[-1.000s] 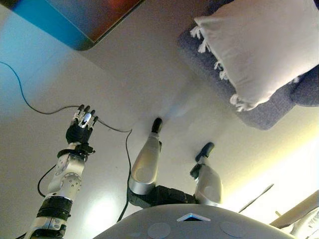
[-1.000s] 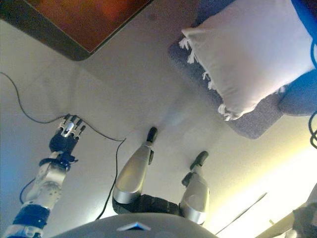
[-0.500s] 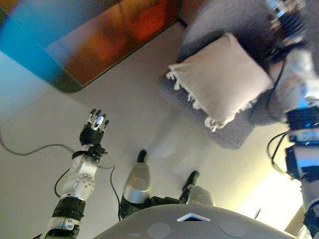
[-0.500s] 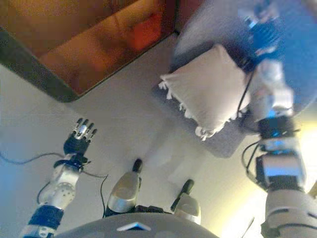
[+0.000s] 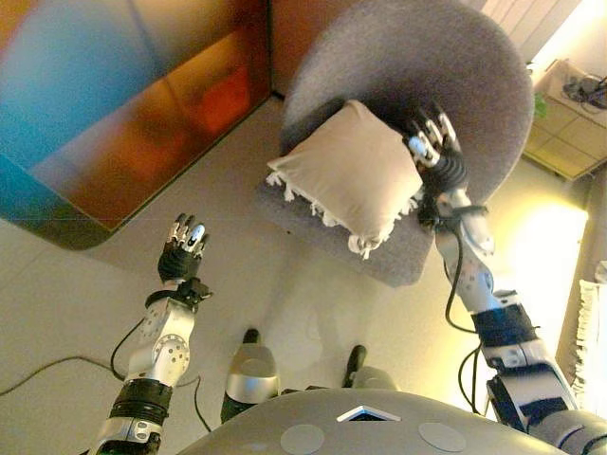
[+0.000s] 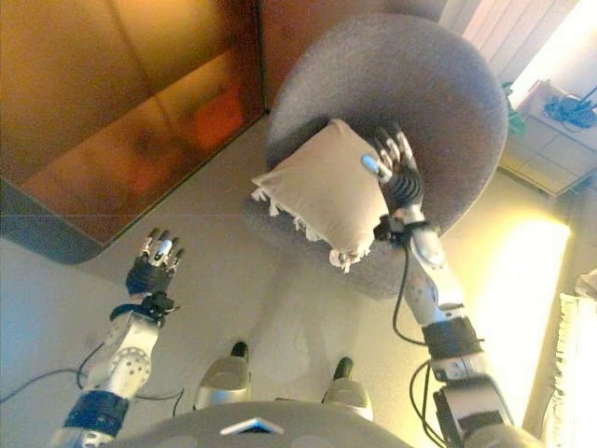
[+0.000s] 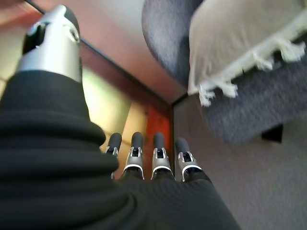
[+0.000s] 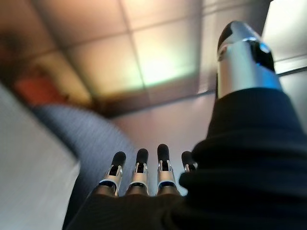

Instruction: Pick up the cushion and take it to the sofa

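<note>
Change, eye views: the right hand (image 6: 396,168) has moved to the cushion's right edge since a second ago; the camera has tilted too.
Cushion (image 5: 346,175): lies on the grey round chair (image 5: 446,66).
Left wrist view: left hand (image 7: 153,163) fingers straight, empty.
Right wrist view: fingers straight, holding nothing.
Room: pale floor (image 5: 57,294), wooden cabinet (image 6: 112,93) far left.

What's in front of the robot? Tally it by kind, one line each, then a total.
Cushion: 1
Grey round chair: 1
Robot hands: 2, left and right, both open
White shelf unit: 1
Total: 5
</note>
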Controlling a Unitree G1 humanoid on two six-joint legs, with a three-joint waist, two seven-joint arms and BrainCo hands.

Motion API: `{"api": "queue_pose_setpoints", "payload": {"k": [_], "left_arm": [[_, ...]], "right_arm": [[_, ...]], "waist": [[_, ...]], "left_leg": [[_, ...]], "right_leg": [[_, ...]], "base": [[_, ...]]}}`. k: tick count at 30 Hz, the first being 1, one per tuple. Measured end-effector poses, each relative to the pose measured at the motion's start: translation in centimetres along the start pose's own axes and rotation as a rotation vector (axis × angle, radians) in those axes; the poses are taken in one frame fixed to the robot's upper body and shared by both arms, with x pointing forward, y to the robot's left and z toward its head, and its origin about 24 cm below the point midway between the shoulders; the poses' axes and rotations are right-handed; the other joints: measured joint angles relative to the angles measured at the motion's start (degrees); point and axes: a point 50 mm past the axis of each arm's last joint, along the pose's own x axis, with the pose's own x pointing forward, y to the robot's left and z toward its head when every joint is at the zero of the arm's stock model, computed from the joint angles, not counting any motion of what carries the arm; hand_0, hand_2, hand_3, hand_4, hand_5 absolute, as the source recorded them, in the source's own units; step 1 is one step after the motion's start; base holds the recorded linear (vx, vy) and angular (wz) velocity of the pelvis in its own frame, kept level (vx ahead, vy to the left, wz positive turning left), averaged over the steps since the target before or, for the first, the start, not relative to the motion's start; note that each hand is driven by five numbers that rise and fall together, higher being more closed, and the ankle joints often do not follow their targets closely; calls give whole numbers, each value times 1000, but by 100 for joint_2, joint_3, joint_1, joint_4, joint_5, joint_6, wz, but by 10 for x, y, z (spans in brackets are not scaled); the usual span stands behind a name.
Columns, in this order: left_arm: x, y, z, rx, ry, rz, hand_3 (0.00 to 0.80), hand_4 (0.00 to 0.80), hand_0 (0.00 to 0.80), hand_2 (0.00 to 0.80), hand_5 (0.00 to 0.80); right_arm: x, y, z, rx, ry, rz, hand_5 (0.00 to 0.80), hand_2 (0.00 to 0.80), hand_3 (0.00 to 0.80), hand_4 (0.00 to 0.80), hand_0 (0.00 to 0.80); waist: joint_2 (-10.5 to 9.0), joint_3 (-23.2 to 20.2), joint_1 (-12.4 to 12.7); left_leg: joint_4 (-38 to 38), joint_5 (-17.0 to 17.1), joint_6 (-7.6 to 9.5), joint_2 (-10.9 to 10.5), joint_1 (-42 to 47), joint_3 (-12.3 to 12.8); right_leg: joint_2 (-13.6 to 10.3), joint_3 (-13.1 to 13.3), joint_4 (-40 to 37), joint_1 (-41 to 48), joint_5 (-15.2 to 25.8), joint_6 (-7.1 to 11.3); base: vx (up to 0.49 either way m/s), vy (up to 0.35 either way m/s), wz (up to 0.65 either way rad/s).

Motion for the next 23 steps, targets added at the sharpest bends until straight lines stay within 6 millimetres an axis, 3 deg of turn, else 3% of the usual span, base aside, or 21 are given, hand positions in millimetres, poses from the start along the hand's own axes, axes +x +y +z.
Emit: {"api": "queue_pose_setpoints", "payload": {"k": [6, 23], "left_arm": [[-9, 4, -12, -28, 30, 45, 0, 0, 0, 0, 0], [-18, 3, -14, -40, 40, 49, 0, 0, 0, 0, 0]], "right_arm": [[-21, 2, -29, 71, 58, -28, 0, 0, 0, 0, 0], [-23, 6, -31, 63, 59, 17, 0, 0, 0, 0, 0]], "waist": [[58, -84, -73], [357, -83, -33]], "left_leg": [[-508, 225, -80, 50, 323, 103], [-1006, 429, -105, 73, 622, 178]], "right_leg": [[76, 38, -28, 22, 18, 27], [116, -22, -89, 107, 9, 40]], "base": [[0, 7, -8], [1, -2, -1]]}}
